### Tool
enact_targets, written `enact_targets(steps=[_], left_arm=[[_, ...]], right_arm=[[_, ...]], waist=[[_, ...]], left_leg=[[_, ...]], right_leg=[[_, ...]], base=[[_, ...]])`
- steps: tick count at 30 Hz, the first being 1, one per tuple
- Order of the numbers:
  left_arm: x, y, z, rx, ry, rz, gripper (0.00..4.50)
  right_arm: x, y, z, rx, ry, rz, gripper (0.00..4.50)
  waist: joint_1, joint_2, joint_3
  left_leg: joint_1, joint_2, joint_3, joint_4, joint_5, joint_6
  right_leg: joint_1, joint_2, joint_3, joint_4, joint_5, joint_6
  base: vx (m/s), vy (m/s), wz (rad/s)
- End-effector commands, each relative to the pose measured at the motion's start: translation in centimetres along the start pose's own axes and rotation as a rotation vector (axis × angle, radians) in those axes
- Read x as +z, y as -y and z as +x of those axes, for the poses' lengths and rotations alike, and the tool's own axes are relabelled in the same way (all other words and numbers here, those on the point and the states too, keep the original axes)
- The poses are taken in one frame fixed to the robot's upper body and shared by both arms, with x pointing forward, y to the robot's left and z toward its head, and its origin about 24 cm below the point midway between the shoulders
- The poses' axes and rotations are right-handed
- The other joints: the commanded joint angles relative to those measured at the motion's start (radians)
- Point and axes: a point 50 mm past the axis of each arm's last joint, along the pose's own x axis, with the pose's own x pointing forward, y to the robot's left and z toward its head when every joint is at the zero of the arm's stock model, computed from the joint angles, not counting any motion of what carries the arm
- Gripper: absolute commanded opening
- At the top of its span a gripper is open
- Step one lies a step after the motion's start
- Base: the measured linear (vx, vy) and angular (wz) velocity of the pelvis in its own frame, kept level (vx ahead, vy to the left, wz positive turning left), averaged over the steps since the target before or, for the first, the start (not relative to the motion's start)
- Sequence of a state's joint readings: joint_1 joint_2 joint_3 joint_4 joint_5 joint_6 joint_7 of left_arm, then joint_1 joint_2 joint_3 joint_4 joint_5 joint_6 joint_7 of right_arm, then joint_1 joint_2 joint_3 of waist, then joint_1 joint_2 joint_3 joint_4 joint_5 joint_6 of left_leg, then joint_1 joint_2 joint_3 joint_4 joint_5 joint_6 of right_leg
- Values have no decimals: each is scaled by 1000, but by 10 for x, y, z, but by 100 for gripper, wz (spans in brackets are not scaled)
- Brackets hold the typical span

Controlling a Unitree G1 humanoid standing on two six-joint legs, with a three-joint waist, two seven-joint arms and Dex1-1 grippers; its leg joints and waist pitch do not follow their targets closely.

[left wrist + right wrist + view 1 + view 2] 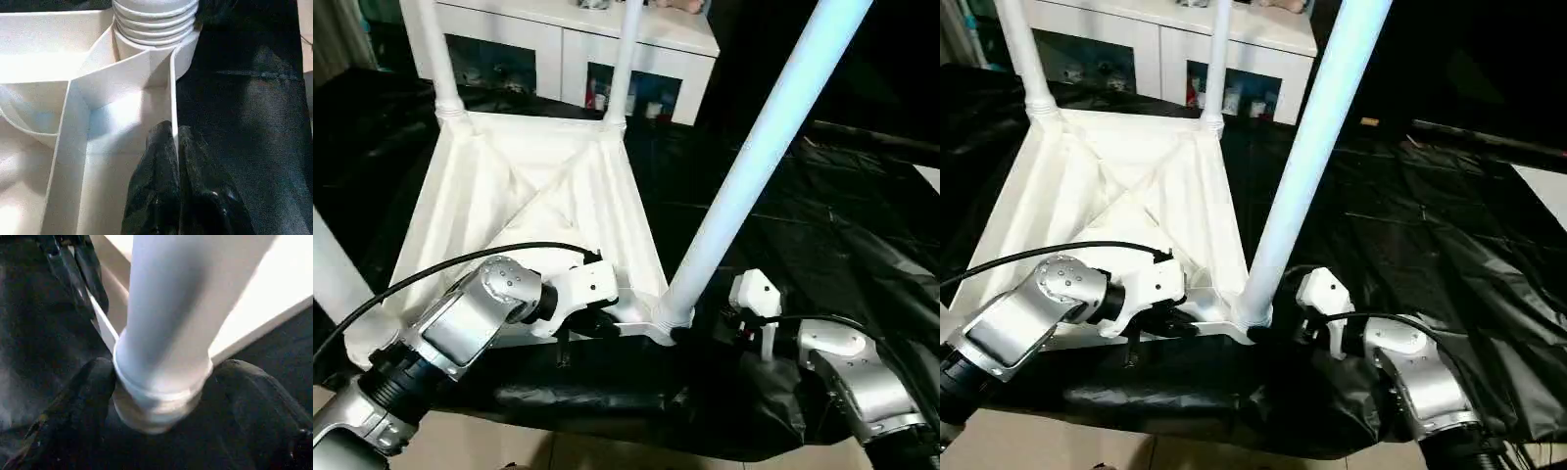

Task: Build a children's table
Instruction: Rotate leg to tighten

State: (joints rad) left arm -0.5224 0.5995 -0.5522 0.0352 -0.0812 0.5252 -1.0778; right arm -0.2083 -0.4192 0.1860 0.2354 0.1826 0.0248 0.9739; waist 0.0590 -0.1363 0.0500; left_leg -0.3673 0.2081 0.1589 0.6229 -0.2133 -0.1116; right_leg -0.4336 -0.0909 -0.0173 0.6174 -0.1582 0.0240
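Observation:
The white table top (529, 186) lies upside down on a black sheet, ribbed X-braced underside up. Legs stand in its far sockets (435, 59) (622, 59) and at the near left (333, 274). A long white leg (754, 157) rises tilted from the near right corner socket (154, 24). My left gripper (175, 147) is shut on the table top's thin rim beside that socket, one finger on each side. My right gripper (164, 396) is shut on the leg's base, its fingers (88, 391) pressing both sides just above the socket.
A white cabinet with glass doors (558, 49) stands behind the table. The crinkled black sheet (822, 215) spreads far to the right. Its near edge (607, 411) drops to a tan floor (509, 450) close under my arms.

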Motion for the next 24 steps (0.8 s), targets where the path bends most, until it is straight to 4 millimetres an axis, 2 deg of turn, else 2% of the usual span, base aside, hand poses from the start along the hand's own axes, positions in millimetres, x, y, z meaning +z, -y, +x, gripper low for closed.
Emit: enact_targets(steps=[1, 3, 6, 7, 10, 15, 23, 24], left_arm=[[0, 10, 10, -84, 2, 12, 6], [0, 10, 10, -83, 1, 13, 6], [0, 9, 10, -82, 2, 14, 6], [0, 8, 10, -82, 2, 16, 6], [0, 8, 10, -82, 1, 18, 6], [-1, 7, 11, -84, 0, 19, 0], [-3, 7, 11, -87, -3, 12, 0], [-4, 7, 10, -87, -5, 7, 0]], right_arm=[[6, 3, 0, 13, 20, -16, 374], [6, 3, 1, 19, 25, -11, 374], [5, 3, 1, 24, 25, -9, 374], [3, 4, 2, 24, 21, -7, 374], [2, 4, 4, 27, 30, 10, 374], [0, 3, 5, 44, 33, 28, 328], [-2, 2, 6, 51, 39, 43, 282], [-2, 2, 6, 51, 40, 45, 279]], waist=[[-2, 13, -56], [0, 15, -57], [0, 15, -58], [0, 18, -58], [0, 18, -56], [0, 19, -54], [0, 17, -52], [-1, 15, -49]], left_leg=[[0, 8, 11, -90, -195, 8], [0, 8, 12, -90, -166, 12], [0, 7, 14, -88, -146, 16], [1, 7, 14, -88, -150, 17], [0, 8, 14, -91, -173, 14], [0, 9, 11, -93, -213, 5], [-1, 9, 11, -95, -213, 7], [-1, 9, 12, -96, -215, 7]], right_leg=[[51, -19, 13, -63, -294, -162], [53, -18, 12, -57, -242, -174], [55, -17, 12, -54, -210, -185], [54, -17, 12, -54, -211, -187], [54, -18, 12, -58, -239, -186], [52, -20, 12, -64, -295, -169], [50, -20, 12, -64, -296, -169], [49, -20, 13, -66, -301, -167]], base=[[0, 0, 0], [0, 0, 0], [0, 0, 0], [0, 0, 0], [0, 0, 0], [0, 0, 0], [0, 0, 0], [0, 0, 0]])
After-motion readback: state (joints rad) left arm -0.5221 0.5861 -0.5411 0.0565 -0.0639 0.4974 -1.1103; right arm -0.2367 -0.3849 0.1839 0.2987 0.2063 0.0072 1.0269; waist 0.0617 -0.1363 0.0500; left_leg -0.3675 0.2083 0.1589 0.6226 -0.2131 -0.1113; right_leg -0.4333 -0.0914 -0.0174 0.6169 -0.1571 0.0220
